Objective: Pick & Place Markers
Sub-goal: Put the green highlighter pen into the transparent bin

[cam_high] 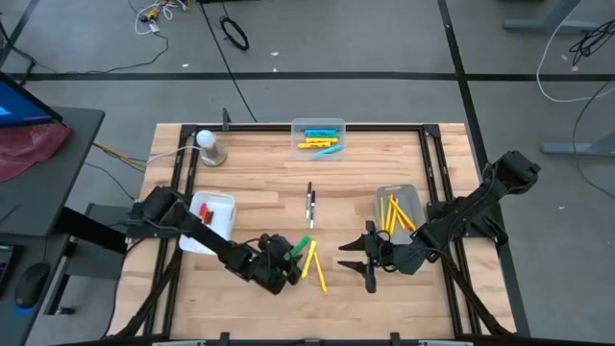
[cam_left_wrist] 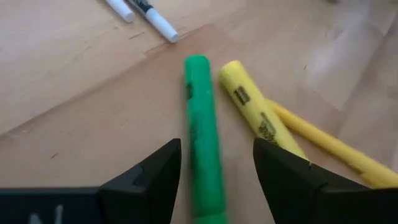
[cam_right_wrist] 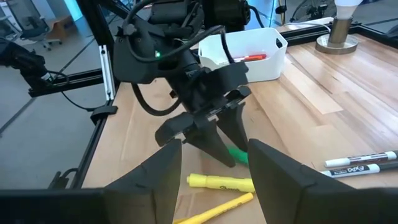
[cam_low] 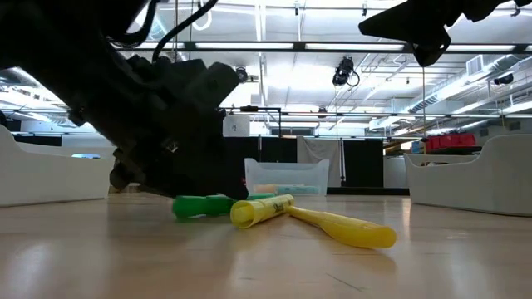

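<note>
A green marker point(cam_left_wrist: 202, 124) lies flat on the wooden table, and the open fingers of my left gripper point(cam_left_wrist: 217, 149) stand on either side of it, with a gap showing on each side. In the high view the left gripper point(cam_high: 285, 258) is low at the table's near middle, the green marker point(cam_high: 300, 246) at its tips. A chunky yellow marker point(cam_left_wrist: 255, 115) and a slim yellow one point(cam_left_wrist: 323, 146) lie right beside the green one. My right gripper point(cam_high: 357, 261) hovers open to their right, pointing at them. Two thin white markers point(cam_high: 309, 204) lie farther back.
A clear bin point(cam_high: 318, 137) at the far edge holds blue and yellow markers. A bin point(cam_high: 399, 211) on the right holds slim yellow and orange ones. A white bin point(cam_high: 213, 216) on the left holds a red one. A lamp bulb on a stand point(cam_high: 209, 146) is far left.
</note>
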### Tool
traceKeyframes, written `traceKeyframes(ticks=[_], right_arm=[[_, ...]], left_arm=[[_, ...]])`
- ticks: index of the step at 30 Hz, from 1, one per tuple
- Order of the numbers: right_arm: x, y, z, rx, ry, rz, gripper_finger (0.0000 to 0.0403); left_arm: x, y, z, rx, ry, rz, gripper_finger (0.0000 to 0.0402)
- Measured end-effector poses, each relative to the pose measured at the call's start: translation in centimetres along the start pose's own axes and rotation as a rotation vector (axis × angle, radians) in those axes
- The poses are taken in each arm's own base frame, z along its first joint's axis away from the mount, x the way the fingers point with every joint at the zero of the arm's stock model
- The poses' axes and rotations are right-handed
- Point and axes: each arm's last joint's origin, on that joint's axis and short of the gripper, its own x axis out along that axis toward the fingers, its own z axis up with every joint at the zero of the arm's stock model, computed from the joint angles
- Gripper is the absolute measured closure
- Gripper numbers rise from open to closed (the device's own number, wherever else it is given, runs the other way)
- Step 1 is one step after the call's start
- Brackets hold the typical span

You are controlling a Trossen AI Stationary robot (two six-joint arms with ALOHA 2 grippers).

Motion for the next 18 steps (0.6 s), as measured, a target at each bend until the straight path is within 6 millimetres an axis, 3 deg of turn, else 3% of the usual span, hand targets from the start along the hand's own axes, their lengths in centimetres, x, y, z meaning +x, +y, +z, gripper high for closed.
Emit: traceKeyframes(ticks=[10,13,18], right_arm=[[0.0,0.0,-0.1,-0.004,0.004,-0.002,0.0215],[0.0,0.0,-0.1,-0.005,0.006,-0.003,0.0215],[0.0,-0.1,-0.2,-0.016,0.020,-0.009,0.0215]], left_arm=[[0.5,0.7,0.4,0.041,0.063,0.041,0.0209],[0.4,1.2,0.3,0.081,0.080,0.082,0.0241],[0.3,1.7,0.1,0.147,0.100,0.129,0.0325]])
